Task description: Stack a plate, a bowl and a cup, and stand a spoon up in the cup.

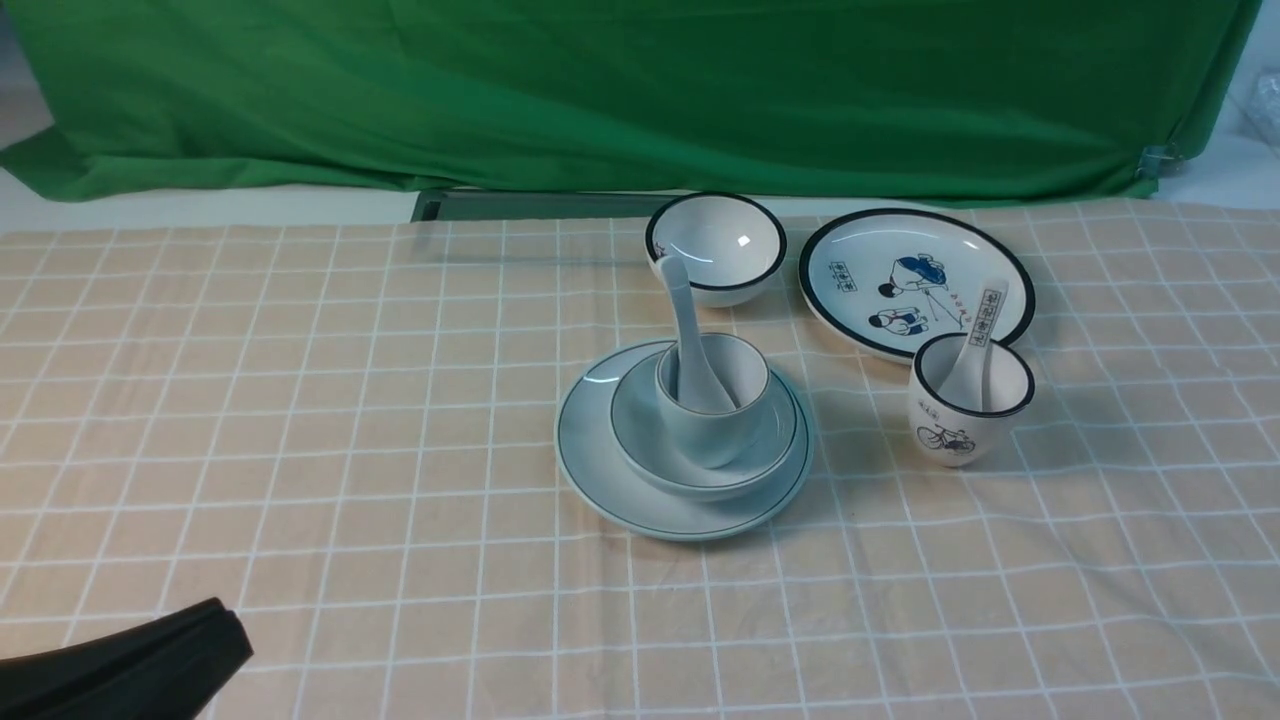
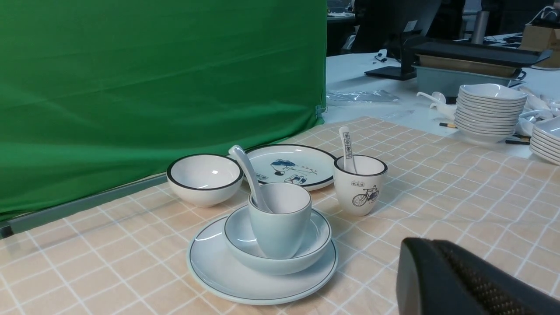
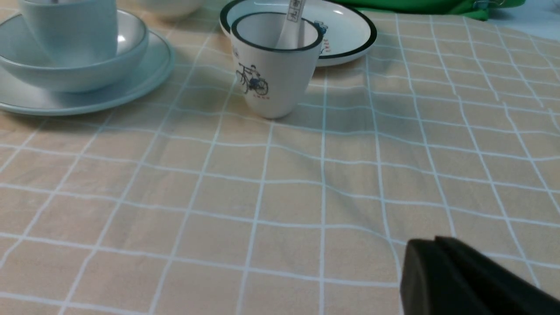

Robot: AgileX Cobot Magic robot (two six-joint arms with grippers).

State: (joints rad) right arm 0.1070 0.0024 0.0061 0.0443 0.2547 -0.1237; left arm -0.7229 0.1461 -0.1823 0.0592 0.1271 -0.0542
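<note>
Judging by the layout, reading all four steps as done. Seeing plate (image 1: pixel 590 465) flat on bench (image 1: pixel 300 400), bowl (image 1: pixel 640 430) seated on it, cup (image 1: pixel 715 435) upright in bowl, spoon (image 1: pixel 682 310) standing in cup, scoop down, handle leaning on the rim toward the green backdrop (image 1: pixel 600 90). Nothing else visible in bowl or cup.

Left gripper (image 1: pixel 232 640) parked well above the table at the near-left corner, well apart from the stack, fingers pressed together, holding nothing. Right gripper (image 3: pixel 422 256) out of the front view; showing fingers met with no gap on its wrist view, likewise unloaded.

Next move, if any: retreat only, no contact with the stack. Probably tips easily given the tall leaning spoon.

Decoy set to the right and behind: black-rimmed bowl (image 1: pixel 715 245) with nothing in it, cartoon plate (image 1: pixel 915 265) with nothing on it, bicycle-print cup (image 1: pixel 960 425) just in front of that plate, carrying printed spoon (image 1: pixel 985 335). Leave alone.
</note>
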